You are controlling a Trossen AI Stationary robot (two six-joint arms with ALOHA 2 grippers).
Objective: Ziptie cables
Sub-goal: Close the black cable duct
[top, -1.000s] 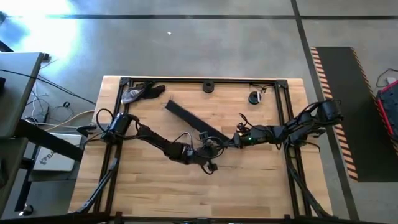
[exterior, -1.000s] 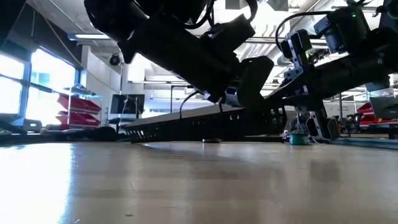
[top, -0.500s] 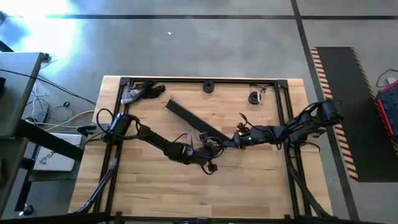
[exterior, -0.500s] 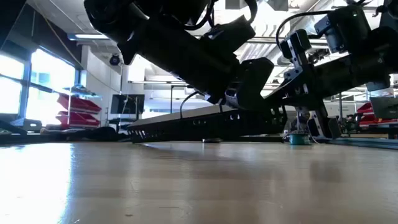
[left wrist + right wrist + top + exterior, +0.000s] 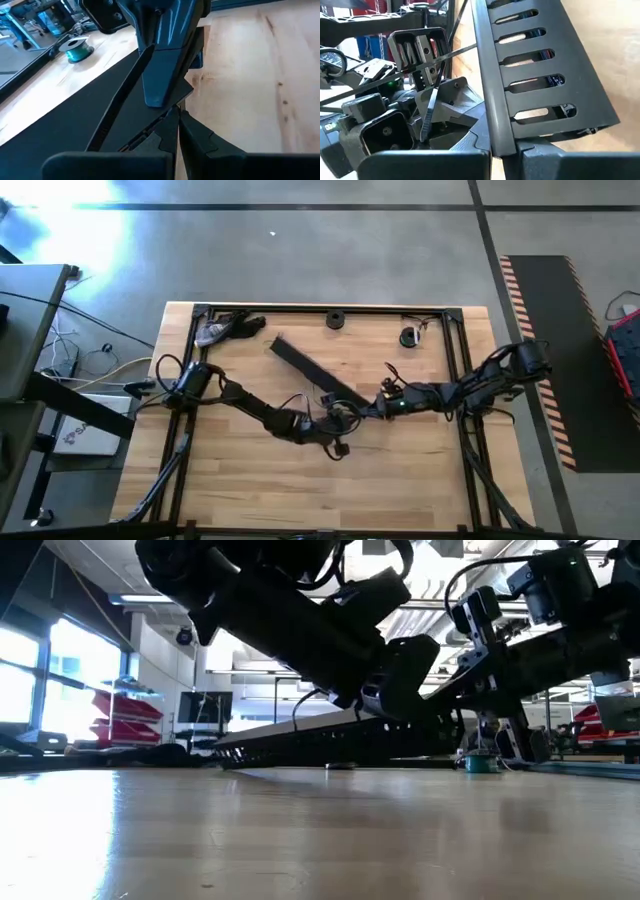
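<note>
Right gripper [image 5: 370,408] is clamping the near end of the slotted strip [image 5: 310,370], left gripper [image 5: 348,420] is crowding alongside (grip unreadable), strip is running diagonally away from both, and likely cables [image 5: 389,370] are lying just beyond, nearer the right arm.

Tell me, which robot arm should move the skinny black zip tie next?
Probably the left. The left gripper seems to pinch the thin black plastic zip tie, right beside the long black slotted plastic strip. The right gripper is busy clamping that strip's raised end.
</note>
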